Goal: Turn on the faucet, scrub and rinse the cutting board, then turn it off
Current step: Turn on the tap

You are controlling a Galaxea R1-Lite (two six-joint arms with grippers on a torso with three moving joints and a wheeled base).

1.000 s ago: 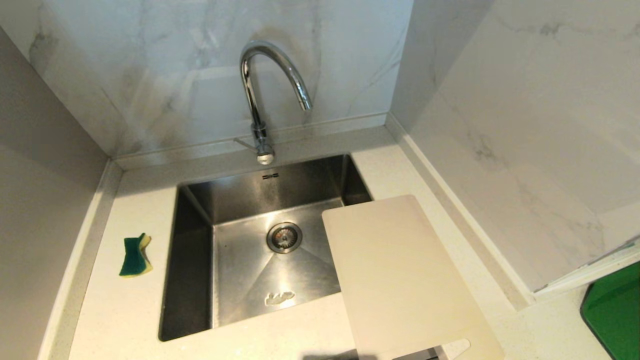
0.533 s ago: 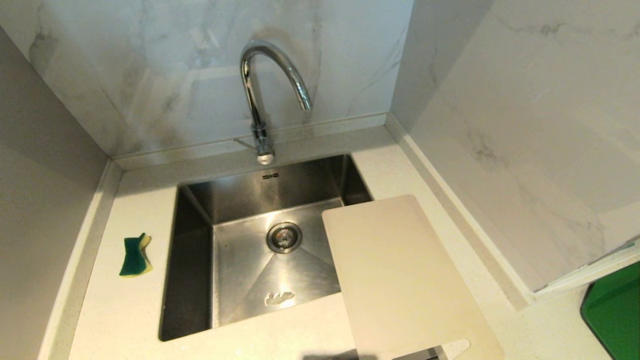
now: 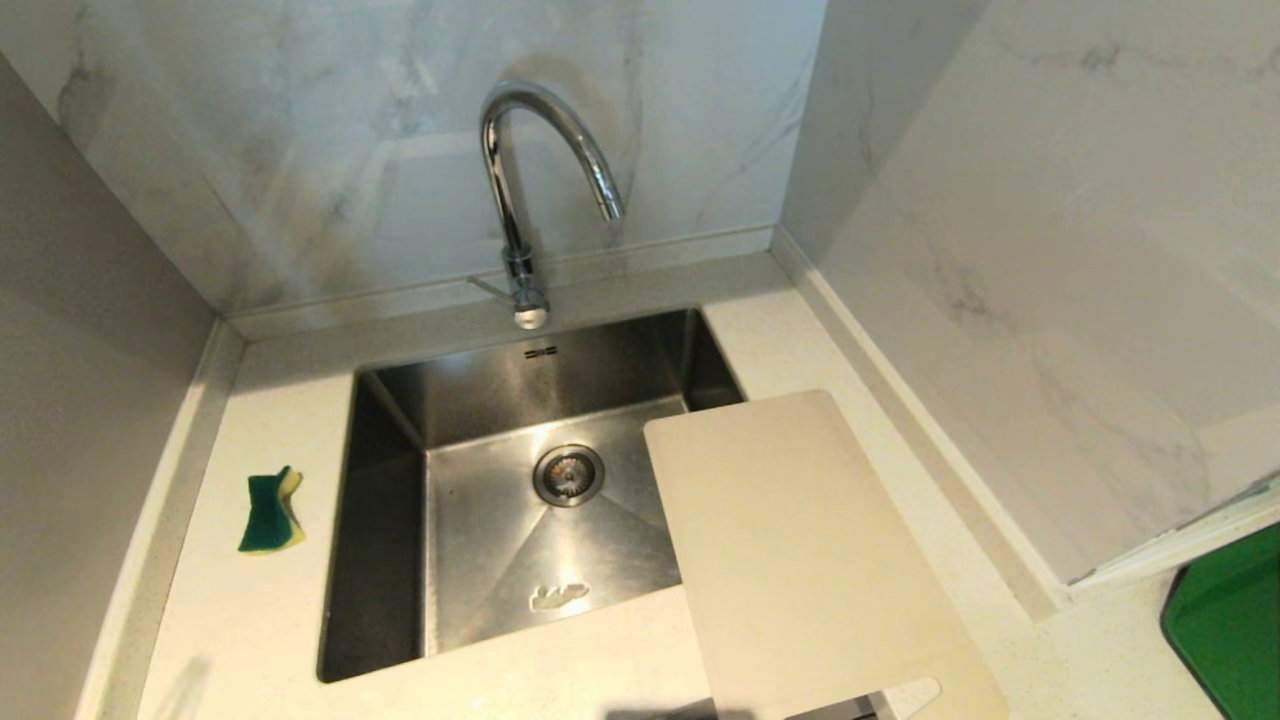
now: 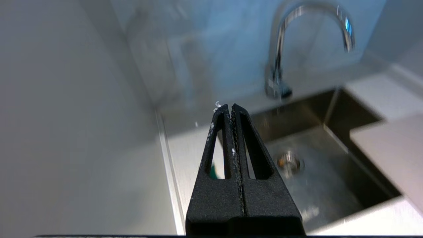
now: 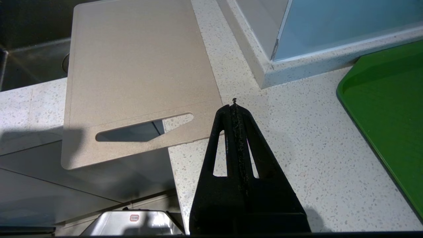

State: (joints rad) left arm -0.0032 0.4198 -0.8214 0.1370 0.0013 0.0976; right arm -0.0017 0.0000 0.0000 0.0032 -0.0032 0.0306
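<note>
No writing can be read anywhere. The cutting board (image 3: 810, 560) lies flat over the sink's (image 3: 380, 520) right edge, long axis running front to back, handle slot nearest the front. The faucet (image 3: 520, 200) curves right. Left gripper (image 4: 228, 107) and right gripper (image 5: 234, 105) are both pressed together, empty.

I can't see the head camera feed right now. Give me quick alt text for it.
A cream-white rectangular plastic cutting board lies on the pale speckled counter, its left edge overhanging the empty stainless steel sink. The chrome gooseneck faucet stands behind the sink with no water running; a green-and-yellow sponge lies left of it.
</note>
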